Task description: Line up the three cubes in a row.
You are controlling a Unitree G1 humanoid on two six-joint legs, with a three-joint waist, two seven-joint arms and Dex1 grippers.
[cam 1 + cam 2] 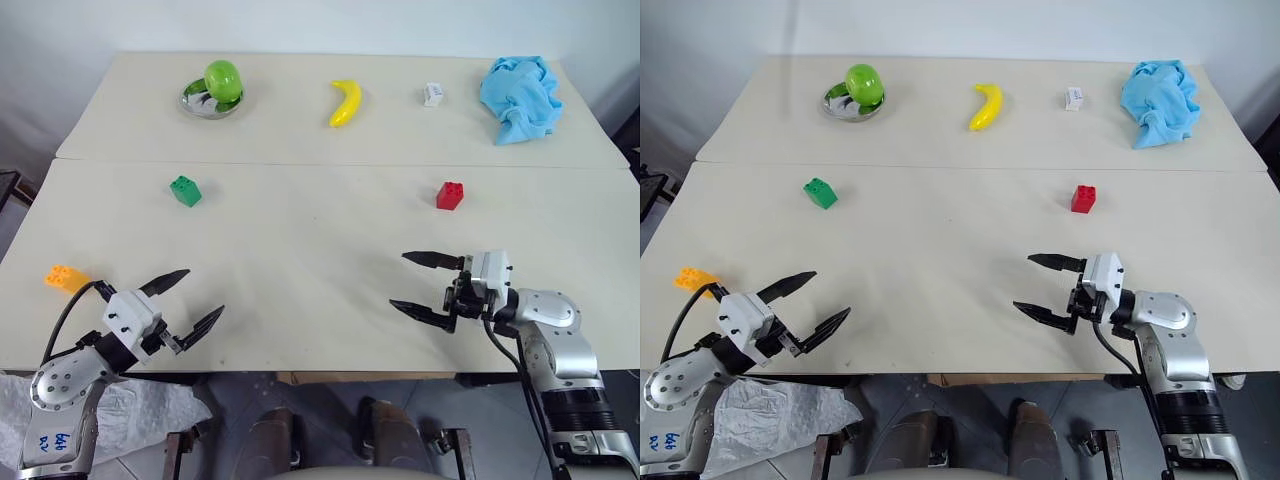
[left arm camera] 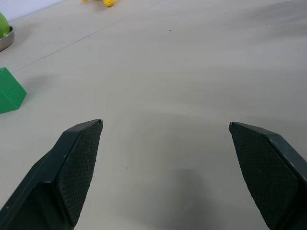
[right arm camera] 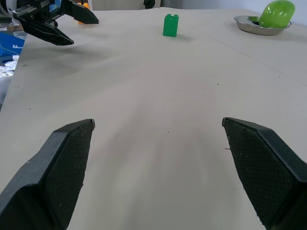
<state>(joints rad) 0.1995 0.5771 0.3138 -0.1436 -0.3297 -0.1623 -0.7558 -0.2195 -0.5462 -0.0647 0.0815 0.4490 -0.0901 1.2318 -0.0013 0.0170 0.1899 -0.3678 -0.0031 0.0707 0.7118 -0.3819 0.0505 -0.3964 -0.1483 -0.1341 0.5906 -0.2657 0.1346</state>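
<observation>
I am hovering left gripper (image 1: 190, 301) and right gripper (image 1: 418, 284) wide, empty, readying a first pick | orange-yellow cube (image 1: 66, 277) sitting at bench's left edge | green cube (image 1: 185, 190) mid-left | red cube (image 1: 450, 195) mid-right, all well apart

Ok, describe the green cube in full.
The green cube is a small toy building block of glossy-looking plastic with round studs on top. It stands upright and alone on the table, on its left half, nearer than the seam between the two tabletops. Nothing touches it but the table; both grippers are well clear.
</observation>
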